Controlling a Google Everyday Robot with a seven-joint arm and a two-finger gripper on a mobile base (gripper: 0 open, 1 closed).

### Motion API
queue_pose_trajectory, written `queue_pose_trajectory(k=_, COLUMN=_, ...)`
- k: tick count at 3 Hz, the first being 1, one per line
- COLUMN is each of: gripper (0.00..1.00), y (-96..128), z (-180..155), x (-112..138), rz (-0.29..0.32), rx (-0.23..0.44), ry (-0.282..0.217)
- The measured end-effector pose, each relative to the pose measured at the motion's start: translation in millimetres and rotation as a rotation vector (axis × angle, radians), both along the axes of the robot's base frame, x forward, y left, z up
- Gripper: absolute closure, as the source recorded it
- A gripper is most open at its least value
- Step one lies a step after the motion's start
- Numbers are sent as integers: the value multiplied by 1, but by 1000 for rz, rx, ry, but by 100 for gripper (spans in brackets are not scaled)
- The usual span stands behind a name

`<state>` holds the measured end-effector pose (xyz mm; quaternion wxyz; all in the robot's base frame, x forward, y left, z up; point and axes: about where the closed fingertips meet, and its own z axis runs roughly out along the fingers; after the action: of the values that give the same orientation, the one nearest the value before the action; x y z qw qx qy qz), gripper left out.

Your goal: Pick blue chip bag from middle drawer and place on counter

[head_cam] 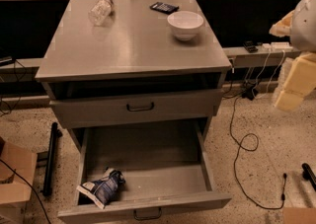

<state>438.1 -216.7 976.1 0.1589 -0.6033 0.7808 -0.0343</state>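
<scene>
The blue chip bag (101,187) lies crumpled in the front left corner of the open middle drawer (163,168), which is pulled far out, low in the view. The counter (133,40) is the grey metal top of the cabinet above it. My gripper (292,70) shows as pale cream blocks at the right edge of the view, off to the right of the cabinet and well above and away from the bag. It holds nothing that I can see.
On the counter stand a white bowl (185,24), a clear plastic bottle (100,10) lying on its side and a small dark device (164,7). The upper drawer (138,105) is slightly open. Cables (242,139) run over the floor at right; a cardboard box (15,173) stands at left.
</scene>
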Motion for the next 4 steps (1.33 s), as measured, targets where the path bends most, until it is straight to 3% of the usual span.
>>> queue_pose_trajectory(k=1, gripper=0, y=0, z=0, x=0, rz=0, rx=0, ry=0)
queue_pose_trajectory(k=2, gripper=0, y=24, z=-22, x=-2, rz=-11, rx=73, ry=33)
queue_pose_trajectory(k=4, gripper=0, y=94, z=-101, x=0, rz=-64, rx=234, ry=164)
